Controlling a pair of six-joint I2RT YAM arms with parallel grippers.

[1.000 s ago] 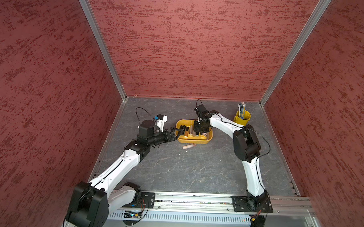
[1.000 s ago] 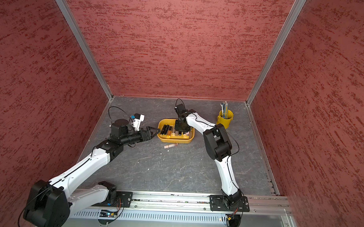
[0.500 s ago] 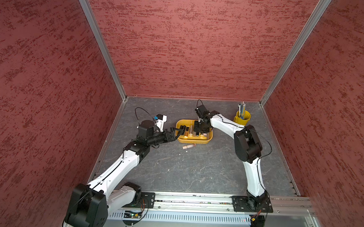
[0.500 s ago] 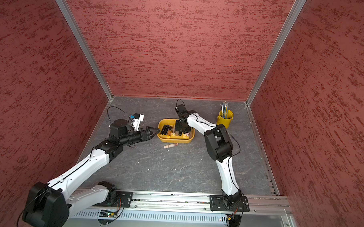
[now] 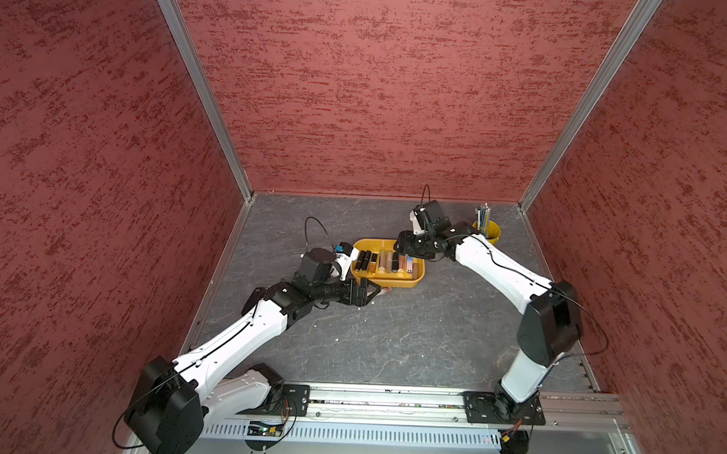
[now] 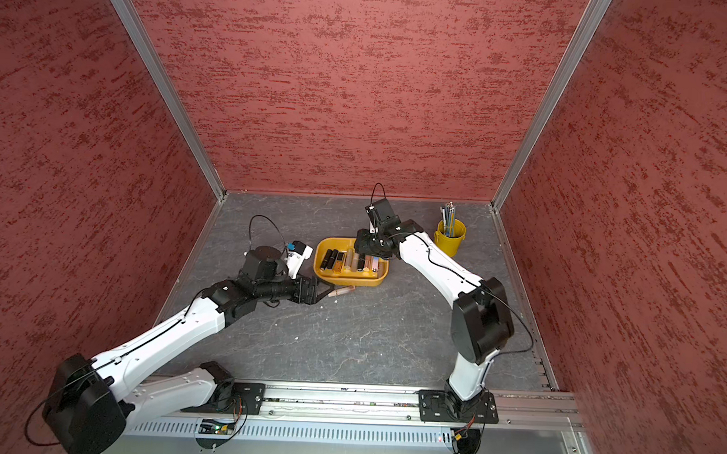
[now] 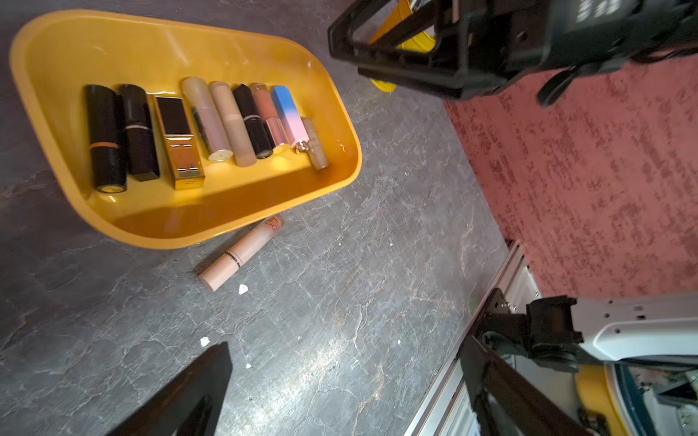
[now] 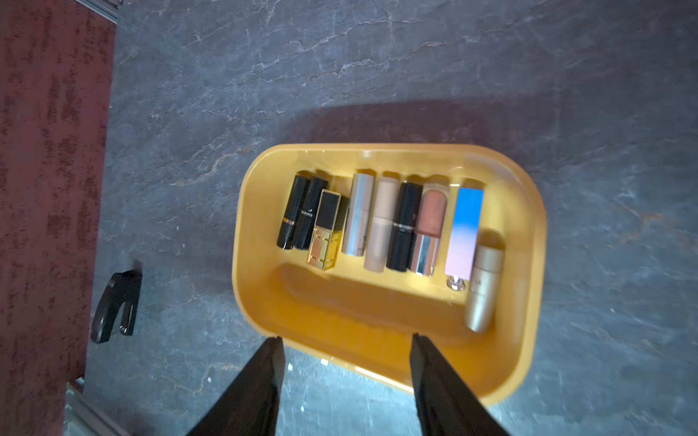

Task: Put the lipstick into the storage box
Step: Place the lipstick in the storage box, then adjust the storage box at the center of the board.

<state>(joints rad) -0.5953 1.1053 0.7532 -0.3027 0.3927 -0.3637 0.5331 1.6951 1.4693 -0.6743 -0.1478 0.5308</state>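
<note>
Lipstick (image 7: pixel 241 254) stays at storage box's (image 7: pixel 211 207) 6 o'clock. Left gripper (image 7: pixel 345 344), jaws wide, has neared it; right gripper's (image 8: pixel 346 338) jaws widened, empty.

Nothing fully legible. Peach lipstick (image 7: pixel 241 253): a short line of dark print across its barrel and a small outline emblem near one end, both too small to read. Black housing on right arm (image 7: pixel 596 15): white characters, blurred and cropped, unreadable.

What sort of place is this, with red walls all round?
Probably a robot test booth: red panels enclose a grey tabletop, two arms are bolted to a metal rail, a storage box holds lipsticks.
</note>
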